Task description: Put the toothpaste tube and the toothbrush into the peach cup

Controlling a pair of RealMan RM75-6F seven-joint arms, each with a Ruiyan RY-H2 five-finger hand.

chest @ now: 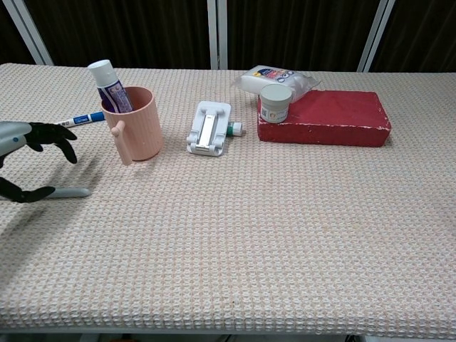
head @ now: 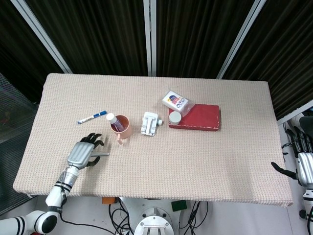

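Observation:
The peach cup (head: 122, 128) (chest: 135, 126) stands left of centre with the toothpaste tube (head: 113, 119) (chest: 108, 85) upright inside it. The grey toothbrush (head: 102, 154) (chest: 70, 192) lies flat on the cloth, in front and to the left of the cup. My left hand (head: 83, 154) (chest: 27, 158) hovers over its handle end, fingers (chest: 58, 135) spread above and thumb below; only the brush's right end shows. My right hand (head: 302, 165) hangs open beyond the table's right edge, holding nothing.
A blue-capped pen (head: 92, 116) (chest: 80, 118) lies behind my left hand. A white folding stand (head: 150, 123) (chest: 209, 128) sits right of the cup. Further right are a red box (head: 196, 117) (chest: 328, 117), a white jar (chest: 275, 103) and a wrapped packet (head: 176, 101).

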